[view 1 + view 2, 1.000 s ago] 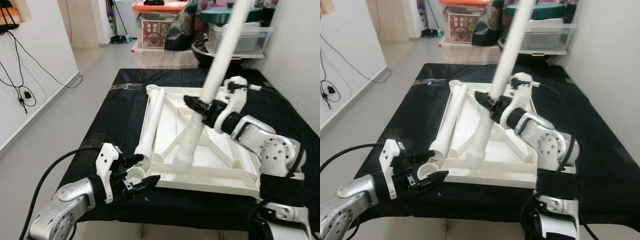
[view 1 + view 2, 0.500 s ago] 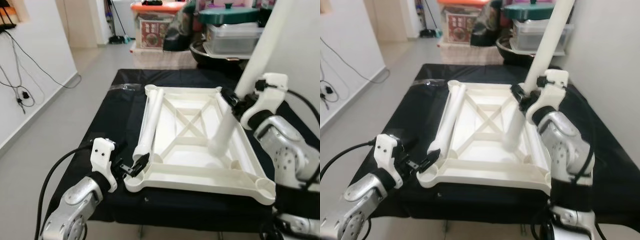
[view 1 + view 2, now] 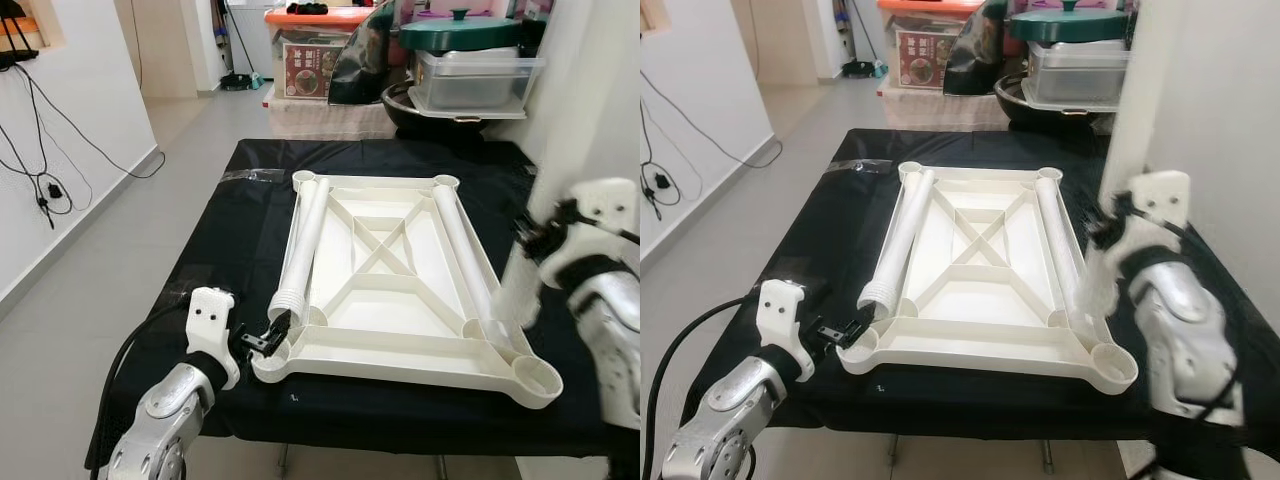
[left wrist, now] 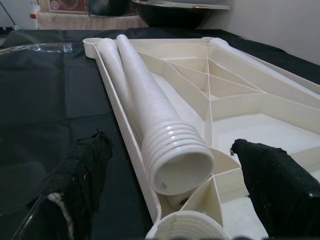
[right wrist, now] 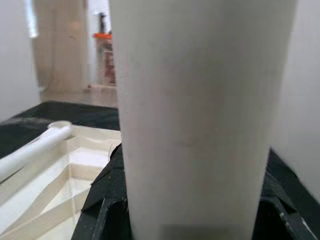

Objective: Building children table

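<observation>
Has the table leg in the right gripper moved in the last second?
Yes. The leg held by the right gripper has swung from over the middle of the upturned tabletop out past its right edge.

Silver arms, blk fingers, blk cable.

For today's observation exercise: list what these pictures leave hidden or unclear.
- Held table leg: top cut off by the eye view's edge; lower end motion-blurred.
- Right gripper: blurred; in the wrist view the leg covers its fingers.
- Left gripper: contact with the tabletop rim is too small to judge.
</observation>
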You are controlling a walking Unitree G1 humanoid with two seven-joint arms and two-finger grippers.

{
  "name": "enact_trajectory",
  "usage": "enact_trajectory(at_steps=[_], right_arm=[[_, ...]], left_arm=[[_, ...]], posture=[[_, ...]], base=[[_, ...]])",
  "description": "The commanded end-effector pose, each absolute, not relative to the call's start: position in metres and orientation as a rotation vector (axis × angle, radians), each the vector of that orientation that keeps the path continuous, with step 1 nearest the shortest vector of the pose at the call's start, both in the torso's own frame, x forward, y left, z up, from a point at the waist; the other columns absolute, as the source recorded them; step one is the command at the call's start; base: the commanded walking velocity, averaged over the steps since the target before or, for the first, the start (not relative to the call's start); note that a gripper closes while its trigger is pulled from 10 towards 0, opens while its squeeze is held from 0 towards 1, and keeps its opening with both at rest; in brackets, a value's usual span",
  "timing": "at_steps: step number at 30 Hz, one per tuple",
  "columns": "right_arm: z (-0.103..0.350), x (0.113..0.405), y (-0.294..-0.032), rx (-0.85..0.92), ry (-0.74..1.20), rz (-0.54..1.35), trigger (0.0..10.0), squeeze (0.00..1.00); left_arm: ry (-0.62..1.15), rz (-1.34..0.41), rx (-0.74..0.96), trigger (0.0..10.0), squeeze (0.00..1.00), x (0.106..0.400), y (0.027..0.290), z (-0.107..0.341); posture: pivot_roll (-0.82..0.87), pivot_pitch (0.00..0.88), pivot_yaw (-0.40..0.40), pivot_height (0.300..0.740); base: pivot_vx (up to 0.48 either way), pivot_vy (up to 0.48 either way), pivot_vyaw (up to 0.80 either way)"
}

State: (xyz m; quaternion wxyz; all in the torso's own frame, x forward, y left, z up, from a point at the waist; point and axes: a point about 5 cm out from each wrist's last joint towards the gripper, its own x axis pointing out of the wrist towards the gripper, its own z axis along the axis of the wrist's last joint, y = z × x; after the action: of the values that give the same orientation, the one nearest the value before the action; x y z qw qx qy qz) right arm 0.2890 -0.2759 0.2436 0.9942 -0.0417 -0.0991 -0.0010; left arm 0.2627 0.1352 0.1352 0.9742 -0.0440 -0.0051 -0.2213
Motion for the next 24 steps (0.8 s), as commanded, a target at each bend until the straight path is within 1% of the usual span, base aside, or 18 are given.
enact_trajectory(at_steps=[1,3,4,5,8,10,15,18,21,23,24], right_arm=[[0.248,0.291,-0.273,0.078,-0.216,0.031,0.0,0.00],[0.251,0.296,-0.264,0.244,-0.220,0.085,0.0,0.00],[0.251,0.300,-0.253,0.312,-0.225,0.131,0.0,0.00],[0.251,0.300,-0.253,0.312,-0.225,0.131,0.0,0.00],[0.252,0.310,-0.225,0.405,-0.231,0.251,0.0,0.00],[0.254,0.314,-0.214,0.432,-0.230,0.327,0.0,0.00],[0.259,0.318,-0.207,0.445,-0.217,0.405,0.0,0.00],[0.257,0.319,-0.206,0.401,-0.206,0.417,0.0,0.00],[0.254,0.322,-0.213,0.440,-0.195,0.389,0.0,0.00],[0.261,0.325,-0.220,0.505,-0.225,0.373,0.0,0.00],[0.261,0.325,-0.220,0.505,-0.225,0.373,0.0,0.00]], left_arm=[[0.003,-0.457,-0.096,10.0,0.00,0.264,0.134,0.131],[0.001,-0.467,-0.101,10.0,0.00,0.264,0.133,0.131],[0.000,-0.475,-0.103,10.0,0.00,0.264,0.133,0.131],[0.000,-0.475,-0.103,10.0,0.00,0.264,0.133,0.131],[0.005,-0.501,-0.121,10.0,0.00,0.264,0.131,0.130],[0.012,-0.517,-0.143,10.0,0.00,0.263,0.131,0.129],[0.012,-0.524,-0.156,10.0,0.00,0.261,0.133,0.129],[0.012,-0.530,-0.160,10.0,0.00,0.260,0.134,0.128],[0.014,-0.551,-0.167,10.0,0.00,0.259,0.134,0.128],[0.018,-0.573,-0.170,10.0,0.00,0.259,0.133,0.129],[0.018,-0.573,-0.170,10.0,0.00,0.259,0.133,0.129]], posture=[[-0.05,0.000,-0.008,0.740],[-0.05,0.000,-0.008,0.740],[-0.04,0.000,-0.011,0.740],[-0.04,0.000,-0.011,0.740],[-0.03,0.000,-0.016,0.740],[-0.01,0.000,-0.031,0.740],[-0.01,0.000,-0.038,0.740],[0.00,0.000,-0.036,0.740],[0.00,0.000,-0.037,0.740],[-0.01,0.000,-0.033,0.740],[-0.01,0.000,-0.033,0.740]], base=[[0.000,0.000,0.00],[0.000,0.000,0.00],[0.000,0.000,0.00],[0.000,0.000,0.00],[0.000,0.000,0.00],[0.000,0.000,0.00],[0.000,0.000,0.00],[0.000,0.000,0.00],[0.000,0.000,0.00],[0.000,0.000,0.00],[0.000,0.000,0.00]])
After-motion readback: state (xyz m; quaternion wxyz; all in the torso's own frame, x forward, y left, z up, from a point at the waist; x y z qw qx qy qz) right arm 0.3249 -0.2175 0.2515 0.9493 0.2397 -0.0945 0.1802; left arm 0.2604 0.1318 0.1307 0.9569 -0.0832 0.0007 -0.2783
